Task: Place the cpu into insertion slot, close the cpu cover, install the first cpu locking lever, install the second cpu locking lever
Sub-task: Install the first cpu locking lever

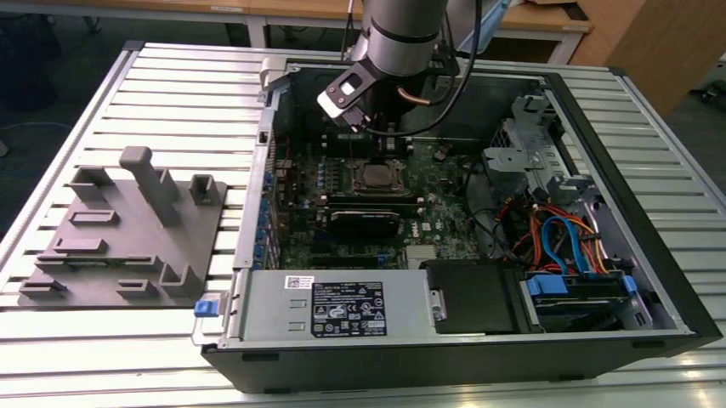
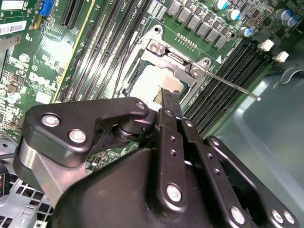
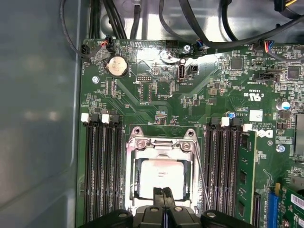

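Note:
In both wrist views the cpu (image 3: 160, 175) lies in the insertion slot (image 3: 134, 194), its silver-grey top showing. The silvery cpu cover (image 3: 159, 144) is folded down around it as a frame. My gripper (image 3: 164, 194) is shut with nothing between its fingers, its tips just above the near edge of the cpu (image 2: 148, 81). From the cover's hinge end, a thin metal locking lever (image 2: 232, 86) sticks out over the memory slots. The exterior view has the socket (image 1: 377, 177) right under my arm (image 1: 397, 34).
Black memory slots (image 3: 102, 171) flank the socket, with one green module (image 3: 247, 175) seated. The open case holds a power supply (image 1: 340, 310), a drive cage with blue cables (image 1: 567, 246) and a black card (image 1: 363, 223). A grey fixture plate (image 1: 125, 229) lies at the exterior view's left.

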Robot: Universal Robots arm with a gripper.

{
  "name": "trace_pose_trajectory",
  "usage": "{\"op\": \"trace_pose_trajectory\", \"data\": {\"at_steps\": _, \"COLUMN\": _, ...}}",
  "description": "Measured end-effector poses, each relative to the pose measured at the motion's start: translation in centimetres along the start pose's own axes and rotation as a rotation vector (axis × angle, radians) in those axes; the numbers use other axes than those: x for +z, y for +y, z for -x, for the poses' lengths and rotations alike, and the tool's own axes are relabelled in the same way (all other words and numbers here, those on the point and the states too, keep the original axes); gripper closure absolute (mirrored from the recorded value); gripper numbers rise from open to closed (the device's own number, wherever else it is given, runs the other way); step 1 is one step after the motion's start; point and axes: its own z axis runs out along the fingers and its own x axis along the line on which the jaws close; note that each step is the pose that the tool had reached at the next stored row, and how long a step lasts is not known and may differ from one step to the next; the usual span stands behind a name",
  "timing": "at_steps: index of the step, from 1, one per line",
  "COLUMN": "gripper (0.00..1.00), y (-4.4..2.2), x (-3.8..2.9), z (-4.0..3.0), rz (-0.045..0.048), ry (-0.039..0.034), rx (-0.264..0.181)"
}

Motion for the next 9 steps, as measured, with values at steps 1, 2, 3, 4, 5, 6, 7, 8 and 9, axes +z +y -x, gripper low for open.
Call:
{"op": "trace_pose_trajectory", "data": {"at_steps": 1, "gripper": 0.9, "y": 0.0, "x": -0.07, "z": 0.0, "rz": 0.0, "ry": 0.0, "rx": 0.0}}
{"op": "trace_pose_trajectory", "data": {"at_steps": 2, "gripper": 0.9, "y": 0.0, "x": -0.09, "z": -0.01, "rz": 0.0001, "ry": 0.0002, "rx": 0.0}}
{"op": "trace_pose_trajectory", "data": {"at_steps": 3, "gripper": 0.9, "y": 0.0, "x": -0.09, "z": -0.01, "rz": 0.0003, "ry": 0.0004, "rx": 0.0}}
{"op": "trace_pose_trajectory", "data": {"at_steps": 4, "gripper": 0.9, "y": 0.0, "x": -0.11, "z": -0.01, "rz": 0.0002, "ry": 0.0003, "rx": 0.0}}
{"op": "trace_pose_trajectory", "data": {"at_steps": 5, "gripper": 0.9, "y": 0.0, "x": -0.13, "z": -0.01, "rz": 0.0001, "ry": 0.0002, "rx": 0.0}}
{"op": "trace_pose_trajectory", "data": {"at_steps": 6, "gripper": 0.9, "y": 0.0, "x": -0.14, "z": -0.01, "rz": 0.0001, "ry": 0.0001, "rx": 0.0}}
{"op": "trace_pose_trajectory", "data": {"at_steps": 7, "gripper": 0.9, "y": -0.01, "x": -0.19, "z": -0.01, "rz": -0.0001, "ry": -0.0003, "rx": 0.0}}
{"op": "trace_pose_trajectory", "data": {"at_steps": 8, "gripper": 0.9, "y": -0.01, "x": -0.28, "z": -0.01, "rz": -0.0001, "ry": -0.0002, "rx": 0.0}}
{"op": "trace_pose_trajectory", "data": {"at_steps": 9, "gripper": 0.9, "y": -0.01, "x": -0.39, "z": -0.02, "rz": 0.0, "ry": 0.0, "rx": 0.0}}
